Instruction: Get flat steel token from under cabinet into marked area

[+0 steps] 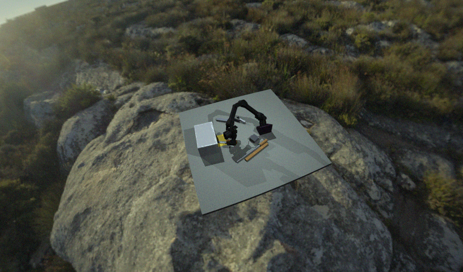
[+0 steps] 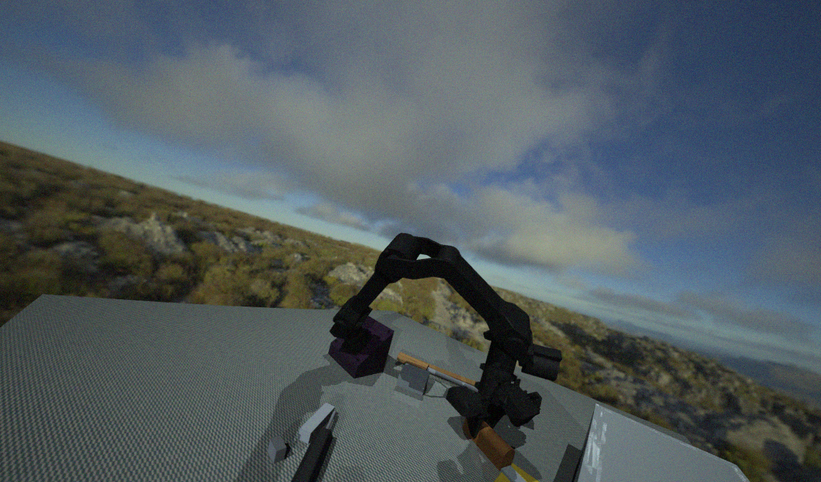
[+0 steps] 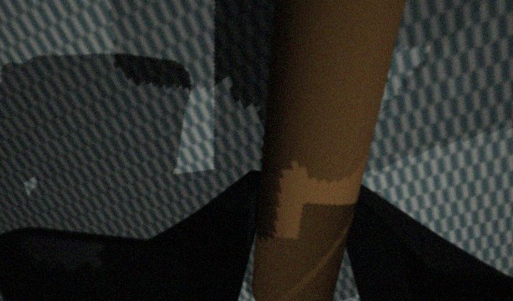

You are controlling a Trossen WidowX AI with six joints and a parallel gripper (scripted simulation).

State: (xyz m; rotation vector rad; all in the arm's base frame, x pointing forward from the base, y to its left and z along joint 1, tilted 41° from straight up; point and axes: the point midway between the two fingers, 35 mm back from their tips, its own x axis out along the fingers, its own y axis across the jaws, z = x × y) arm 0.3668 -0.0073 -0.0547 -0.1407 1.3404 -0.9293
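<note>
The pale-topped cabinet [image 1: 205, 133] [image 2: 653, 449] stands at the left of the table in the top view. The yellow marked area [image 1: 221, 138] lies before it, partly hidden by the arm. My gripper [image 1: 231, 142] [image 2: 477, 426] [image 3: 300, 186] is shut on the orange-brown handle [image 2: 492, 446] [image 3: 327, 104] of a tool, low over the table just outside the marked area. The handle points towards the cabinet side. A thin grey piece shows over the yellow; I cannot tell whether it is the tool's shaft or the token. I cannot make out the token for certain, and the tool's far end is hidden.
A grey-shafted tool and an orange bar [image 1: 256, 152] lie beside each other on the table [image 1: 219, 189]. A grey block [image 1: 253, 138] [image 2: 413, 378] lies near the purple arm base [image 1: 264, 128] [image 2: 365, 350]. A dark stick [image 2: 314, 455] and pale pieces lie on the arm's other side.
</note>
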